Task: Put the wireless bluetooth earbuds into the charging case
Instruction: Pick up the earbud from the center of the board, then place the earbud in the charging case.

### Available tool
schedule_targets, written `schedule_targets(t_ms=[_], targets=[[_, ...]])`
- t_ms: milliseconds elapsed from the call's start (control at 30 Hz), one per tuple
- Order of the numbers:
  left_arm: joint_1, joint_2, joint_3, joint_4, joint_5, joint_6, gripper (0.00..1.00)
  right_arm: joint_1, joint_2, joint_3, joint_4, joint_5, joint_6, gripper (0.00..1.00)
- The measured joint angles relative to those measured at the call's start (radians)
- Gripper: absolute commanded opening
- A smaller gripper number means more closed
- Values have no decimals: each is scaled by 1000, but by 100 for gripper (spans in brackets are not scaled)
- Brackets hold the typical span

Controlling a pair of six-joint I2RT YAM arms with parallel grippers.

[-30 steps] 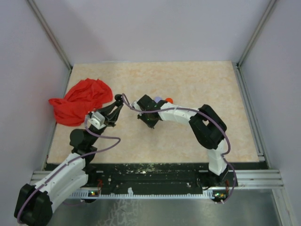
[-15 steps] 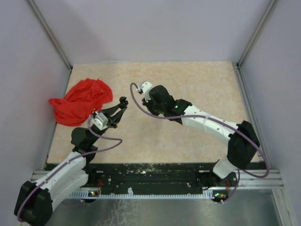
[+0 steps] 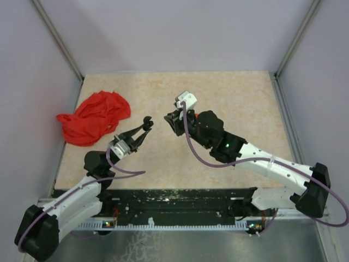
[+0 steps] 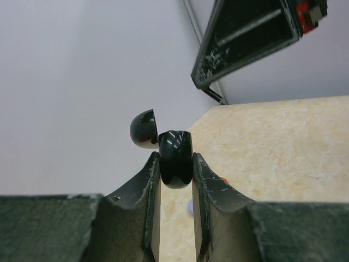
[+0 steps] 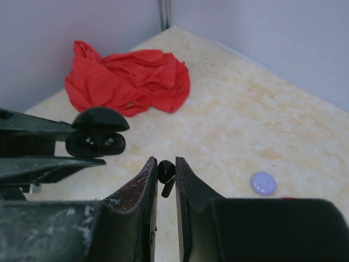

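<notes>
**A:** How many earbuds do you count?

**B:** One. A black earbud is pinched between the fingers of the right gripper, which are closed on it. It sits near the middle of the table, just right of the case and not touching it.

**A:** And cases?

**B:** One black case with its lid tipped open. The left gripper is clamped on its lower half and holds it left of centre. I can't see from here whether anything lies inside.

**A:** What else is there?

**B:** One red cloth, crumpled at the far left. One pale lilac disc lies flat on the table, right of the grippers. One reddish bit shows just beside the disc. It is mostly hidden, so I can't say what it is.

**A:** Any writing?

**B:** In the left wrist view the right gripper overhead carries a small red patch. Any marks on it are too small to read.
</notes>
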Motion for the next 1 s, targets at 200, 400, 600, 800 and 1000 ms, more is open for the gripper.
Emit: schedule_targets(t_ms=[200, 400, 600, 800, 1000], targets=[[-53, 0, -28, 26, -12, 89, 0, 70, -39, -87, 220, 25, 23, 5], [-67, 1, -63, 114, -21, 113, 0, 124, -39, -178, 421, 33, 32, 4], [-67, 5, -75, 181, -23, 110, 0, 165, -36, -232, 591, 58, 45, 4], [-68, 10, -77, 208, -22, 103, 0, 186, -2, -244, 724, 87, 54, 4], [-68, 10, -77, 220, -22, 97, 0, 209, 51, -244, 803, 116, 53, 4]])
